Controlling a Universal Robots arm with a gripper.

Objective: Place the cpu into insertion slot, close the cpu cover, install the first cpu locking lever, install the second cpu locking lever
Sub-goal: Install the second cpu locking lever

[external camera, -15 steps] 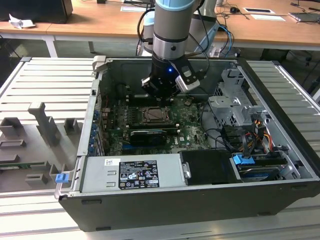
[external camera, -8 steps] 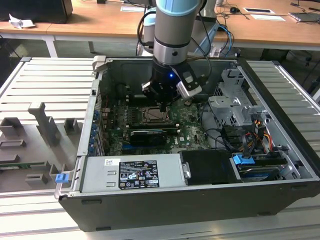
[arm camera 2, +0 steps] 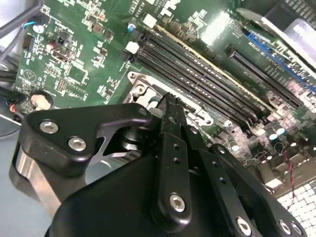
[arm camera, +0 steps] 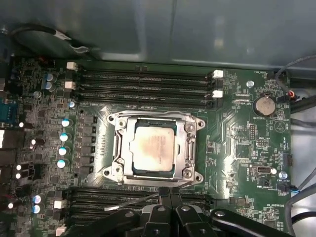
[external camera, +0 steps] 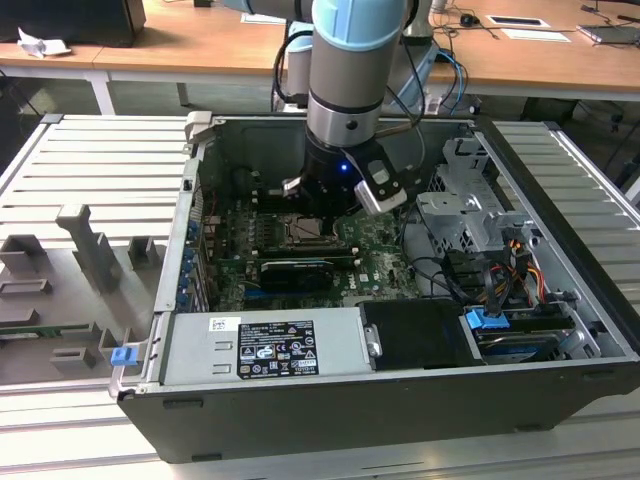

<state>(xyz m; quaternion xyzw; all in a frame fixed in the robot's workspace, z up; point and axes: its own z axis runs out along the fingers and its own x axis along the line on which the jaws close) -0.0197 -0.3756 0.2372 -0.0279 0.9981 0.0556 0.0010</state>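
Note:
The cpu (arm camera: 154,148) lies flat in the insertion slot (arm camera: 114,171), its silver-grey top showing. The cpu cover (arm camera: 186,147) lies down around it as a silvery frame. My gripper (arm camera: 165,193) hangs just beside the socket's edge, fingers pressed together, with nothing seen between them. A thin metal locking lever (arm camera: 131,203) slants across the memory slots right beside the fingertips. In the second wrist view the gripper (arm camera 2: 168,100) tip stands over the socket's metal rim (arm camera 2: 143,87). In the exterior view the arm stands over the socket (external camera: 305,229) inside the open computer case.
Long black memory slots (arm camera: 143,85) run on both sides of the socket. A coin battery (arm camera: 263,105) sits nearby. The grey power supply (external camera: 265,345), a drive cage (external camera: 465,215), cables (external camera: 500,275) and the case walls (external camera: 195,190) close in the board.

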